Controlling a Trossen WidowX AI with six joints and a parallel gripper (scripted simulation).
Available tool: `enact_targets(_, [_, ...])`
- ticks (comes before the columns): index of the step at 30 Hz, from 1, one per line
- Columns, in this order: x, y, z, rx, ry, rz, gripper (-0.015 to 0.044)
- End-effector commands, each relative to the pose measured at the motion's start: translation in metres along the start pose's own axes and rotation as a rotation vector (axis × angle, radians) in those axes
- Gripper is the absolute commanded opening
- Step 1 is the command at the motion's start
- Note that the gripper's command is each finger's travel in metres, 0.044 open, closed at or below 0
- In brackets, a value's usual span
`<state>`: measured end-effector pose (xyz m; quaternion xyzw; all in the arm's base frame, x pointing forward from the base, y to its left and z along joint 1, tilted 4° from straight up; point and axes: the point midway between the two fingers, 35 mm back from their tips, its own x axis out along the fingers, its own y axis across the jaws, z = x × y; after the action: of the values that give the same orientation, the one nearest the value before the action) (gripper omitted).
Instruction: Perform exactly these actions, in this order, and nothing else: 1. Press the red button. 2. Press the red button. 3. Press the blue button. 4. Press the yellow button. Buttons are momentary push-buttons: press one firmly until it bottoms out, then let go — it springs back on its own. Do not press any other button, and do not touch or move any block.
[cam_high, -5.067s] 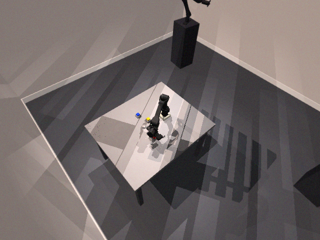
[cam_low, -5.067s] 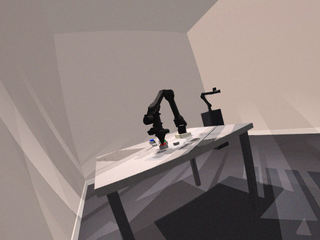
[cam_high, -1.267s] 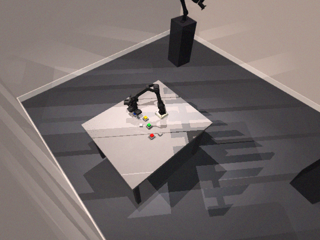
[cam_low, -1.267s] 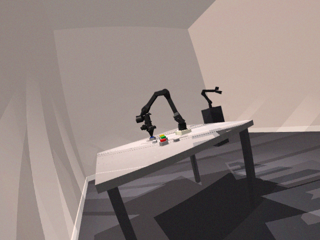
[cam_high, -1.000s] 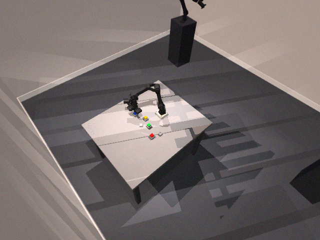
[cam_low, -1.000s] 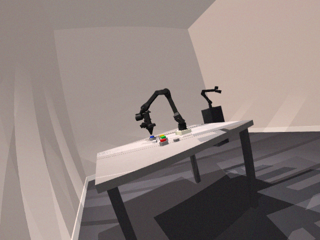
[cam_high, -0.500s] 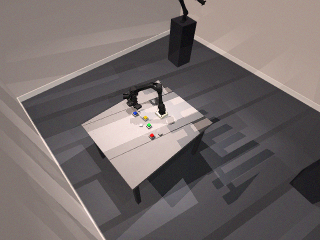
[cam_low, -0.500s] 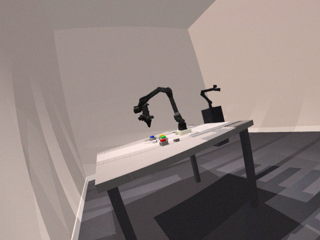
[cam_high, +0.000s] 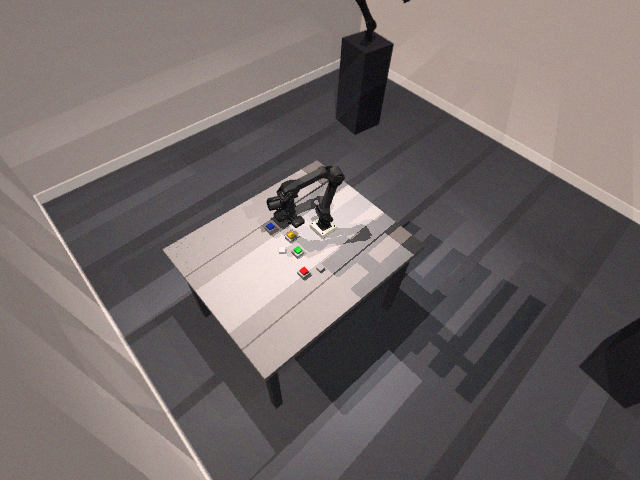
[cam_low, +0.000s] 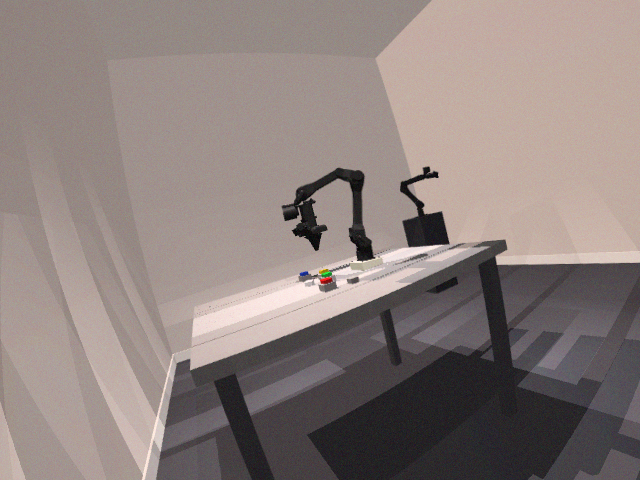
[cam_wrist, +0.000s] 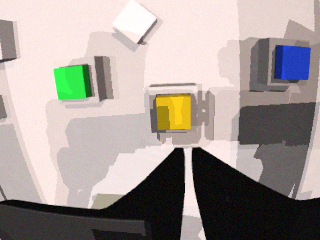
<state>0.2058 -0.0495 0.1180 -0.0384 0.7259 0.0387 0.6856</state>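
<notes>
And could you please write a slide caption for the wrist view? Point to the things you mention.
Closed gripper (cam_wrist: 187, 155) (cam_low: 316, 249) near the yellow button (cam_wrist: 173, 112) (cam_high: 291, 235) (cam_low: 324, 271), between green (cam_wrist: 72, 82) (cam_high: 297, 250) (cam_low: 326, 274) and blue (cam_wrist: 292, 62) (cam_high: 270, 226) (cam_low: 303, 273) buttons, a white block (cam_wrist: 134, 21) (cam_high: 282, 250) (cam_low: 308, 283) beyond.
</notes>
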Motion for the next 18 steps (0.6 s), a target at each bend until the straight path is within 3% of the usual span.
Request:
enact_targets(1, [0.004, 0.006, -0.004, 0.003, 0.003, 0.005, 0.0020])
enact_targets(7, [0.061, 0.006, -0.004, 0.003, 0.003, 0.005, 0.0020])
enact_targets(18, [0.071, 0.006, -0.004, 0.003, 0.003, 0.005, 0.0020])
